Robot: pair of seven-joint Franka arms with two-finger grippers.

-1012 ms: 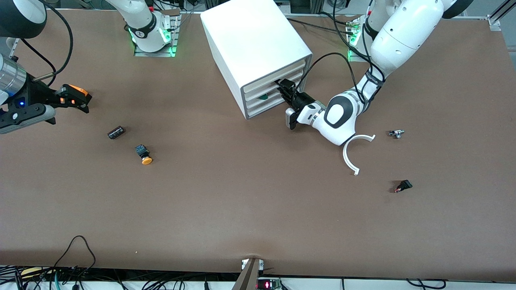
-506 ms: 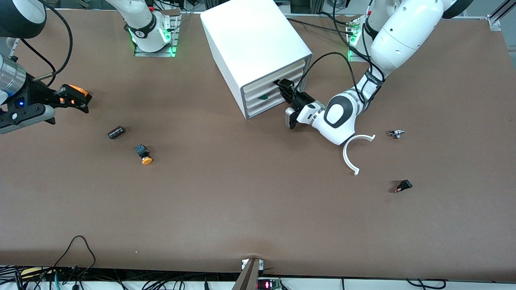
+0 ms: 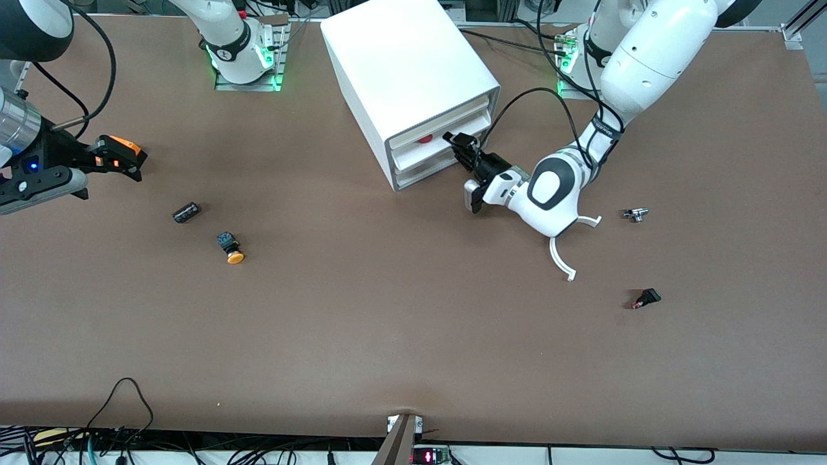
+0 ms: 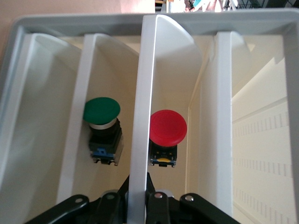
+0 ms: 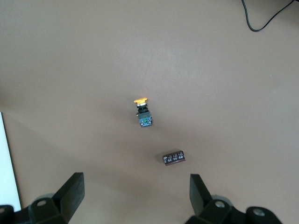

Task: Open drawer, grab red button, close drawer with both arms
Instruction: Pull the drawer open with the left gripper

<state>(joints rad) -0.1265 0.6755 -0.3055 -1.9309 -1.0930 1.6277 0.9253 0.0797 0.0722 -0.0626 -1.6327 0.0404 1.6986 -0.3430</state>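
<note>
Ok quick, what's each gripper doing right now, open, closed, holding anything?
Left gripper: shut on the drawer front, at the cabinet.
Right gripper: open, holding nothing, waiting over the table at the right arm's end.

- Both arms (image 3: 646,58) are clad in smooth white shells with black and grey joints.
- Black cables (image 3: 536,97) are looped along the left arm.
- Green lights are lit at the bases (image 3: 245,64).
- The right claw (image 3: 116,155) is marked with orange.
</note>
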